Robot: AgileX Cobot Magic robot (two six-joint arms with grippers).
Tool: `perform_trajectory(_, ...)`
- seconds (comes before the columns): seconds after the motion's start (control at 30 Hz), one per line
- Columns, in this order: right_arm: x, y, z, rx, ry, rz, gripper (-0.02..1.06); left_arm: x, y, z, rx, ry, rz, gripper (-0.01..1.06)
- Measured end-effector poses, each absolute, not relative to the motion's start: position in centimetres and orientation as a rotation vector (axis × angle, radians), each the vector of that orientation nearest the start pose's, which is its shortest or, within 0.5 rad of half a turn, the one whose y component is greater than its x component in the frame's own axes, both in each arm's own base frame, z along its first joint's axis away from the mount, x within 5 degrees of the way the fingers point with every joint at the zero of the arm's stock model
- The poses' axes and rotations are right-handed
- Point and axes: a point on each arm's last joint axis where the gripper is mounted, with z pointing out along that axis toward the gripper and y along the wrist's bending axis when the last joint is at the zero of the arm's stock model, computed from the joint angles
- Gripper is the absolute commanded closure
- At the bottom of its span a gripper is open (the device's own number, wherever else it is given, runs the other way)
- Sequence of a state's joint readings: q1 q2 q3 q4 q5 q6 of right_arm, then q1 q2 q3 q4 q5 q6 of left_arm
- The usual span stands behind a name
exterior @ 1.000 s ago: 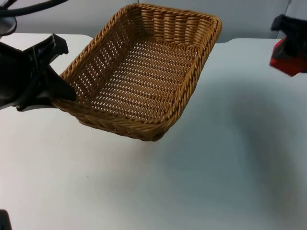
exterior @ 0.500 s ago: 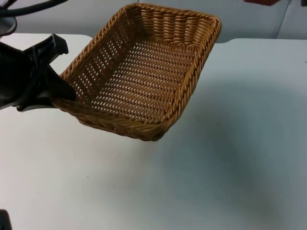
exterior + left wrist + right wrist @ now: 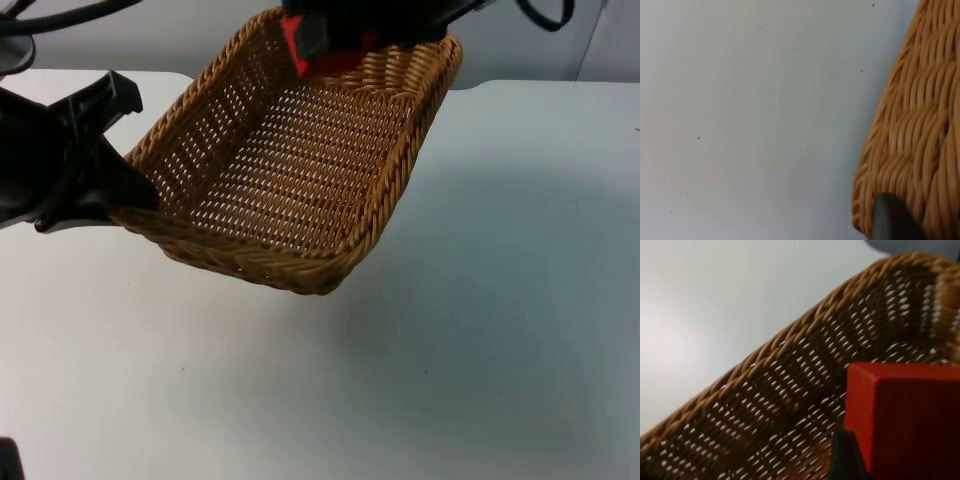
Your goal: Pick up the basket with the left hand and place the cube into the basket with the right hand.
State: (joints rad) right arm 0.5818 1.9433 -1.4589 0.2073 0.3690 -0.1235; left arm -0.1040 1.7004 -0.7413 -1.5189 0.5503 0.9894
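Observation:
A brown wicker basket hangs tilted above the white table, held by its left rim in my left gripper, which is shut on it. The left wrist view has the basket's woven wall with a black fingertip against it. My right gripper reaches in over the basket's far end, shut on a red cube. In the right wrist view the red cube sits above the basket's mesh, with a black fingertip beside it.
The white table top spreads in front of and to the right of the basket. A grey partition wall stands behind it.
My right gripper has carried the red cube from the far right edge, up and across, to above the basket's far end. The left arm and basket have stayed still.

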Motion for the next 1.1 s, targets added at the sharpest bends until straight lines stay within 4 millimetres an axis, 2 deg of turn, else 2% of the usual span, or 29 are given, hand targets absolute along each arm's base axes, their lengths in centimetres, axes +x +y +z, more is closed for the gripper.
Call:
perform_trajectory(0.13,36.7,26.1,21.3,-0.703,2.343,0.390,1.00,29.4,-7.9,15.9,-0.280,2.510,-0.942,1.05)
perform_trajectory(0.23,36.6,26.3,20.9,-0.734,2.366,0.375,0.80,29.4,-7.9,15.9,-0.280,2.510,-0.942,1.05)
perform_trajectory(0.27,36.5,26.2,20.9,-0.751,2.380,0.363,0.80,29.4,-7.9,15.9,-0.280,2.510,-0.942,1.05)
perform_trajectory(0.3,36.5,26.2,21.0,-0.763,2.384,0.354,0.71,29.4,-7.9,15.9,-0.280,2.510,-0.942,1.05)
perform_trajectory(0.37,36.5,26.1,21.0,-0.783,2.392,0.340,0.44,29.4,-7.9,15.9,-0.280,2.510,-0.942,1.05)
perform_trajectory(0.4,36.5,26.1,21.0,-0.783,2.392,0.340,0.16,29.4,-7.9,15.9,-0.280,2.510,-0.942,1.05)
perform_trajectory(0.43,36.4,26.1,21.0,-0.790,2.401,0.335,0.16,29.4,-7.9,15.9,-0.280,2.510,-0.942,1.05)
perform_trajectory(0.47,36.4,26.1,20.9,-0.801,2.408,0.330,-0.01,29.4,-7.9,15.9,-0.280,2.510,-0.942,1.05)
perform_trajectory(0.6,36.3,26.0,20.9,-0.844,2.399,0.311,-0.01,29.4,-7.8,15.9,-0.275,2.512,-0.937,1.05)
perform_trajectory(0.67,36.2,25.9,21.6,-0.858,2.374,0.301,-0.01,29.4,-7.8,15.9,-0.275,2.512,-0.937,1.05)
perform_trajectory(0.73,36.3,25.6,23.2,-0.856,2.330,0.281,0.01,29.4,-7.8,15.9,-0.275,2.512,-0.937,1.05)
perform_trajectory(0.77,36.3,25.6,23.2,-0.856,2.330,0.281,0.04,29.4,-7.8,15.9,-0.275,2.512,-0.937,1.05)
perform_trajectory(0.8,36.3,25.1,24.4,-0.834,2.312,0.264,0.04,29.4,-7.8,15.9,-0.275,2.512,-0.937,1.05)
perform_trajectory(0.83,36.4,24.2,25.9,-0.795,2.291,0.226,0.13,29.4,-7.8,15.9,-0.275,2.512,-0.937,1.05)
perform_trajectory(0.87,36.5,23.1,27.1,-0.751,2.288,0.192,0.26,29.4,-7.8,15.9,-0.275,2.512,-0.937,1.05)
perform_trajectory(0.9,36.6,21.5,28.6,-0.677,2.296,0.152,0.45,29.4,-7.8,15.9,-0.275,2.512,-0.937,1.05)
perform_trajectory(0.93,36.6,21.5,28.6,-0.677,2.296,0.152,0.62,29.4,-7.8,15.9,-0.275,2.512,-0.937,1.05)
perform_trajectory(0.97,36.6,18.8,30.7,-0.562,2.309,0.063,0.62,29.4,-7.8,15.9,-0.275,2.512,-0.937,1.05)
perform_trajectory(1.0,36.5,16.7,31.9,-0.477,2.332,-0.005,0.86,29.4,-7.8,15.9,-0.275,2.512,-0.937,1.05)
perform_trajectory(1.03,36.3,14.6,32.8,-0.399,2.359,-0.068,1.04,29.4,-7.8,15.9,-0.275,2.512,-0.937,1.05)
perform_trajectory(1.1,35.7,11.2,34.3,-0.264,2.394,-0.165,1.04,29.4,-7.8,15.9,-0.275,2.512,-0.937,1.05)
